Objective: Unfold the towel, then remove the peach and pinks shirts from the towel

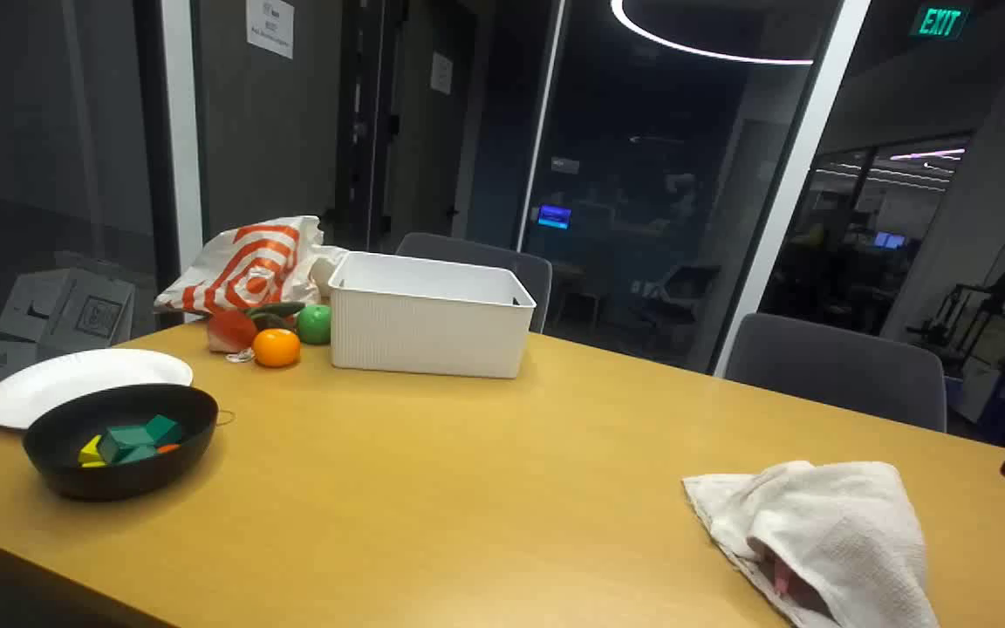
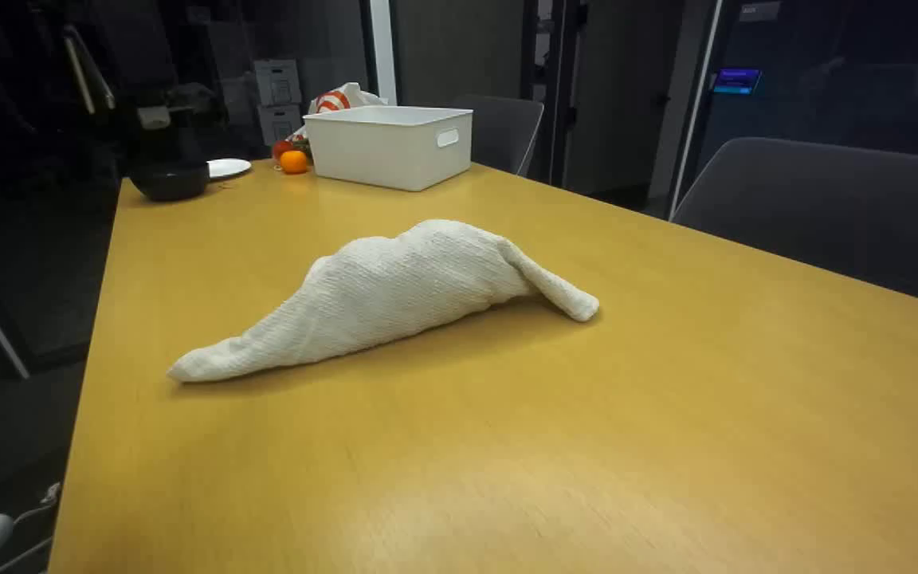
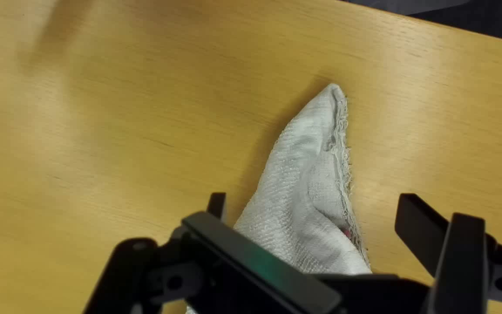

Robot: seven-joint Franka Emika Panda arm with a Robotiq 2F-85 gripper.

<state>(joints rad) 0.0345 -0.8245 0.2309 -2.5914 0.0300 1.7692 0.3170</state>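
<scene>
Tool (image 3: 314, 206), jaws wide apart and gripping nothing, hangs over the bench (image 1: 468, 488). Folded on it lies the white towel (image 3: 277, 187), seen between those jaws in the wrist view, something pink (image 1: 782, 577) showing in its opening. Well apart stand a white bin (image 1: 428, 340) and black bowl (image 1: 110, 485).

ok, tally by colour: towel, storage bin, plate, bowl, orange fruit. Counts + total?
White: 3 (towel, storage bin, plate)
Black: 1 (bowl)
Orange: 1 (orange fruit)
Total: 5
Not counted: pink item inside the towel, mostly hidden.
</scene>
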